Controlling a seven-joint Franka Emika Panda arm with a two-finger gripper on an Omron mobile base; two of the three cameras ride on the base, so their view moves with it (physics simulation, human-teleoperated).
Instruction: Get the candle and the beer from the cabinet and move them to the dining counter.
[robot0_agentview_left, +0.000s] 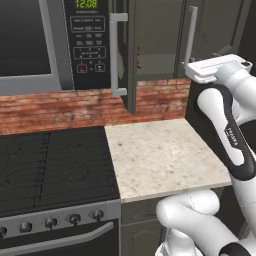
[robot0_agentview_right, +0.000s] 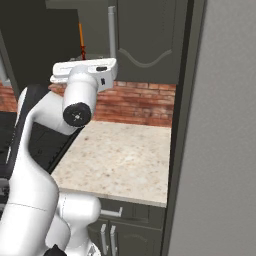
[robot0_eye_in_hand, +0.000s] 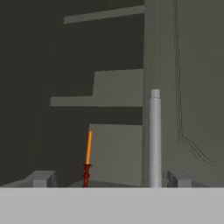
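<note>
The candle, a thin orange stick on a dark red holder, stands upright inside the open cabinet. It lies ahead of my gripper and left of its centre. The gripper is open with nothing between its fingertips, and it is still apart from the candle. In the right base view the candle shows just above my hand, left of the cabinet's pale bar handle. The left base view has the hand raised beside the same handle. The beer and the dining counter are out of view.
The cabinet's open door juts out edge-on beside the microwave. Below are a small beige counter slab, a black stove and a brick backsplash. The grey refrigerator side walls off the right. A bar handle stands just right of the gripper's line.
</note>
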